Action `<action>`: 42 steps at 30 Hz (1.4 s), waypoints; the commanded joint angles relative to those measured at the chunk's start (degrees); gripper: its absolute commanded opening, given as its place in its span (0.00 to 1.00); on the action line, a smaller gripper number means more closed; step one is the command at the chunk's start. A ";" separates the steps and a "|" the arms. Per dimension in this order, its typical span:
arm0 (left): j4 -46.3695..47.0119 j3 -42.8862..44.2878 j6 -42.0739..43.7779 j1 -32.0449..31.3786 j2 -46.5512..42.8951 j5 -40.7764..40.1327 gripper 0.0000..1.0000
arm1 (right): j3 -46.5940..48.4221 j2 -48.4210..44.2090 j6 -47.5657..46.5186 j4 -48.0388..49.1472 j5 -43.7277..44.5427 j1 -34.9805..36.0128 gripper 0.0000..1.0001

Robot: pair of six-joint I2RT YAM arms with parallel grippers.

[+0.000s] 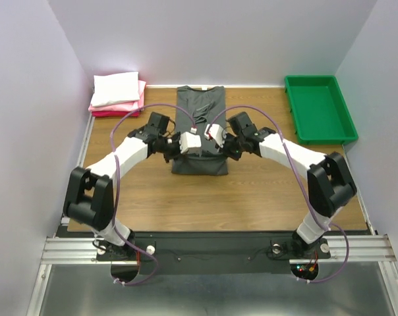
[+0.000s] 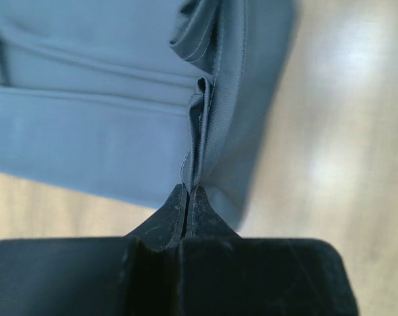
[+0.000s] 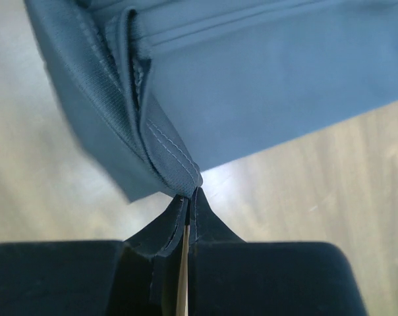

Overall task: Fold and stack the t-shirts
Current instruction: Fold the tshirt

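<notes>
Between both grippers, on the table (image 1: 153,197), the grey shirt (image 1: 200,108) stretches away lengthwise; left gripper (image 2: 188,196) and right gripper (image 3: 189,197) each clench a hem corner, seemingly to fold it toward the collar.

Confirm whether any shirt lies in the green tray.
No, the green tray shows only its bare green floor, with no cloth inside it.

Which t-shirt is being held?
The dark grey t-shirt, pinched by left tool and right tool; the white t-shirt and pink t-shirts lie folded, untouched.
</notes>
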 commanded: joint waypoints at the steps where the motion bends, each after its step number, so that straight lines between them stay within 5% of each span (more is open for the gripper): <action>1: 0.47 9.99 2.90 3.79 6.92 2.75 0.00 | 8.52 5.48 -3.52 0.86 -1.32 -3.07 0.01; 12: -3.75 31.10 7.39 8.10 25.31 3.81 0.01 | 29.09 22.55 -7.74 0.51 -1.67 -8.09 0.01; 22: -3.32 43.06 6.25 8.98 36.92 2.76 0.10 | 37.81 31.17 -9.33 0.07 0.44 -9.94 0.02; 24: -1.74 43.51 5.20 9.16 37.54 1.97 0.14 | 38.70 31.96 -8.45 0.07 1.14 -10.03 0.09; 28: -0.24 45.70 2.39 9.60 37.63 1.88 0.22 | 40.72 32.14 -6.61 0.24 3.07 -10.20 0.45; 31: 0.46 46.93 -0.59 10.30 36.14 1.62 0.29 | 43.62 30.83 -3.36 0.24 3.69 -10.82 0.49; 34: 1.52 45.63 -3.67 11.35 32.64 1.70 0.38 | 42.84 28.11 -2.12 0.16 3.78 -11.08 0.49; 36: 1.96 43.17 -5.44 11.53 30.00 1.53 0.77 | 40.65 23.90 -1.51 0.16 3.17 -11.08 0.49; 42: 6.79 25.51 -6.50 11.80 17.60 0.73 0.76 | 26.33 13.88 0.60 -0.63 -1.66 -10.73 0.45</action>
